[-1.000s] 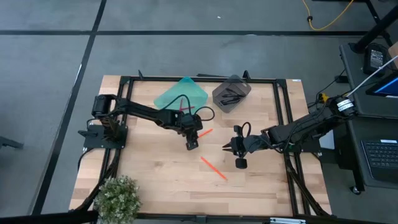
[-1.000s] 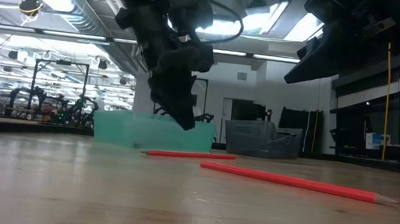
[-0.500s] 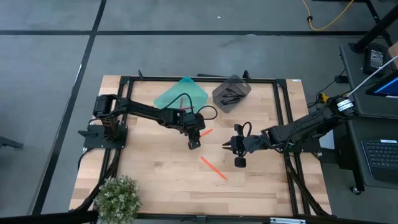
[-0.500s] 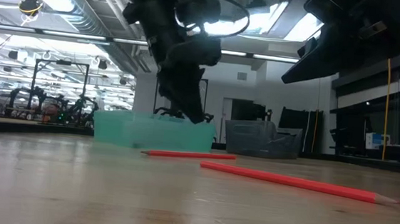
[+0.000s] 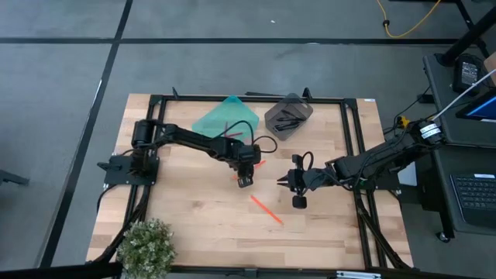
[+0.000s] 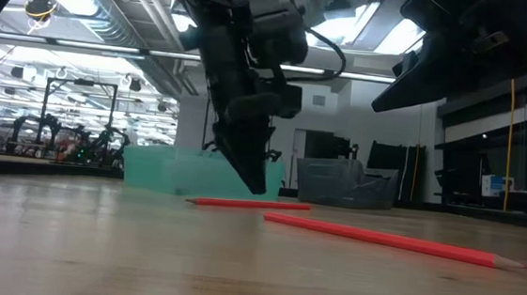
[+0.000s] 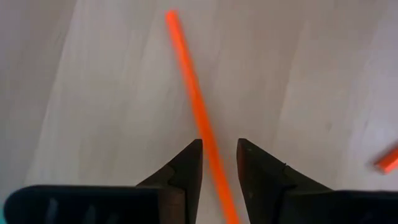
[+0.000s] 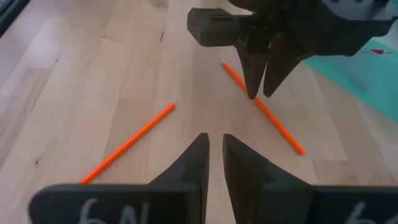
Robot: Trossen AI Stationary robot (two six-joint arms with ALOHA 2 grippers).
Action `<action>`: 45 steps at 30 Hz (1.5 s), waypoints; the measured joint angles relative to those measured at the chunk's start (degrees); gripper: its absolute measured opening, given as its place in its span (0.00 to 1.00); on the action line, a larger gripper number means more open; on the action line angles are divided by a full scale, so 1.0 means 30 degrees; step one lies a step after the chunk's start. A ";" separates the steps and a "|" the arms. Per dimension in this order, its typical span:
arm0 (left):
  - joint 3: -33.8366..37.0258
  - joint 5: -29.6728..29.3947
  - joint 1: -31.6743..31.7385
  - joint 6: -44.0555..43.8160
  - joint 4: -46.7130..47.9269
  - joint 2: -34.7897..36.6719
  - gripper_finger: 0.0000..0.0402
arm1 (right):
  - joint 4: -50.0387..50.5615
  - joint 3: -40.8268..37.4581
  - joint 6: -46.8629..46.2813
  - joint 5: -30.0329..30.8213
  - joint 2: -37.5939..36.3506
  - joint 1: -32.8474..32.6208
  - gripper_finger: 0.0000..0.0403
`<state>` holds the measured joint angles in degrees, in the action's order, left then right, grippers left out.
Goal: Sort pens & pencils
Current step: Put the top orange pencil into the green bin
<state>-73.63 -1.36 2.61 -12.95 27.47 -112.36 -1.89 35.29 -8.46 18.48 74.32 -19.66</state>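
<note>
Orange pencil (image 7: 198,109) is lying on the wooden worktop (image 5: 201,225), running between the slightly parted fingers (image 7: 186,165) of the left claw (image 5: 245,180), which is hovering just above it without gripping. Right claw (image 5: 282,184) is waiting nearby, fingers nearly together, empty; a second pencil (image 5: 266,209) is lying just beside it.

The right gripper (image 8: 213,146) body bears white marks reading "6N".
</note>
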 joint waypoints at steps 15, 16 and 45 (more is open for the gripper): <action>-0.0160 0.0161 0.0110 -0.0181 0.0062 -0.1058 0.23 | 0.0093 0.0000 0.0003 0.0000 0.0000 0.0000 0.12; -0.0169 0.0165 0.0110 -0.0183 0.0082 -0.1176 0.23 | 0.0072 0.0000 0.0019 0.0000 0.0000 0.0000 0.12; -0.0094 0.0726 0.0358 -0.1521 0.0128 -0.1494 0.05 | 0.0165 0.0000 -0.0010 -0.0019 0.0000 0.0000 0.12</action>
<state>-73.91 0.82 3.68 -17.52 27.86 -116.84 -1.40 35.29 -8.49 18.42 74.32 -19.66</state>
